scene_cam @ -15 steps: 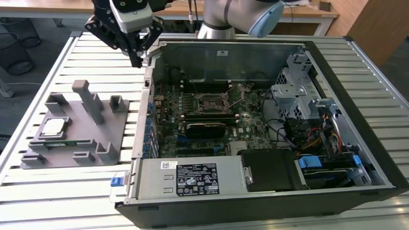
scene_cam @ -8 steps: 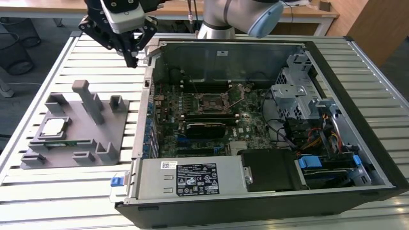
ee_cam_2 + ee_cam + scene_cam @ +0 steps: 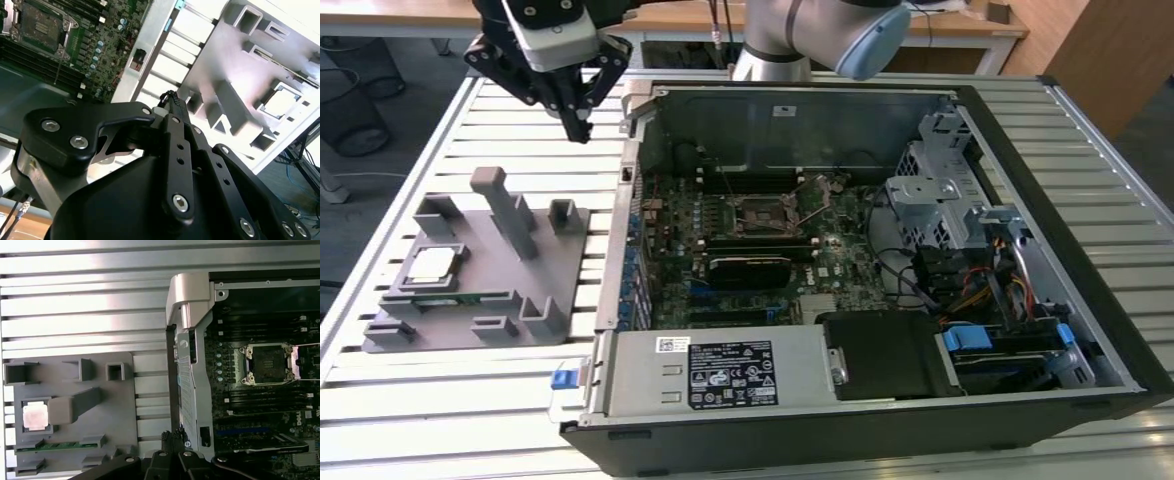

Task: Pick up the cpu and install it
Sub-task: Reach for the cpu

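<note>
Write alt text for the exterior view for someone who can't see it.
The gripper, fingers shut and empty, hangs over a slatted table beside an open computer case with its motherboard exposed. At the exterior view's left, the cpu sits in a grey fixture.

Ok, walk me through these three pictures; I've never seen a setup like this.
A robot arm works over a slatted table. The exterior view looks on from off the arm; both wrist views ride on the arm, looking past its black claw. On the table sit an open computer case and a grey holder. The cpu, a small silver square, lies in the holder; a green memory stick lies there too. The motherboard's socket looks empty. The claw is shut, holds nothing, and hovers between holder and case.
</note>
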Robot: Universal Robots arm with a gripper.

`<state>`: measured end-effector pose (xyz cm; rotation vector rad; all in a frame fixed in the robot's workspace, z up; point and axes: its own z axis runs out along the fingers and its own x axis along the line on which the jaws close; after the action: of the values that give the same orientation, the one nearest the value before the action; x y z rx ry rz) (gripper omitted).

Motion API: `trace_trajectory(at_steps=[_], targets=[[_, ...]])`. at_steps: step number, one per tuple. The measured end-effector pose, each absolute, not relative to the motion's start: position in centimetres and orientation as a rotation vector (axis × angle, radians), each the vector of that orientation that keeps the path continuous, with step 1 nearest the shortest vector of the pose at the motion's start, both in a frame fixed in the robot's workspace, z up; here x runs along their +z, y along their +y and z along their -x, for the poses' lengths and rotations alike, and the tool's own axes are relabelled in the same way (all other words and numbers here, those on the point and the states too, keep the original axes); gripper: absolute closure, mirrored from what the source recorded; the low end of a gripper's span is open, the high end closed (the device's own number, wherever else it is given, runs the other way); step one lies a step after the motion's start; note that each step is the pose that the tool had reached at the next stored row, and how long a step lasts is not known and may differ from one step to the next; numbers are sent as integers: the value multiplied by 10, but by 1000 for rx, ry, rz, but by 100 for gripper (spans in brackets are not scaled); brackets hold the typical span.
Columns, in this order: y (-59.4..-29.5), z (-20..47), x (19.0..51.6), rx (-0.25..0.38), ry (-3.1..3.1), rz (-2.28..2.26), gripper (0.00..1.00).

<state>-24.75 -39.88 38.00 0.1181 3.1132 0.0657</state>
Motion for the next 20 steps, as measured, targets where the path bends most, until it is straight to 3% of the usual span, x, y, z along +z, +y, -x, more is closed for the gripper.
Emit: trace_trajectory(at_steps=[20], targets=[[-401, 288, 373, 65, 3124, -112, 89]])
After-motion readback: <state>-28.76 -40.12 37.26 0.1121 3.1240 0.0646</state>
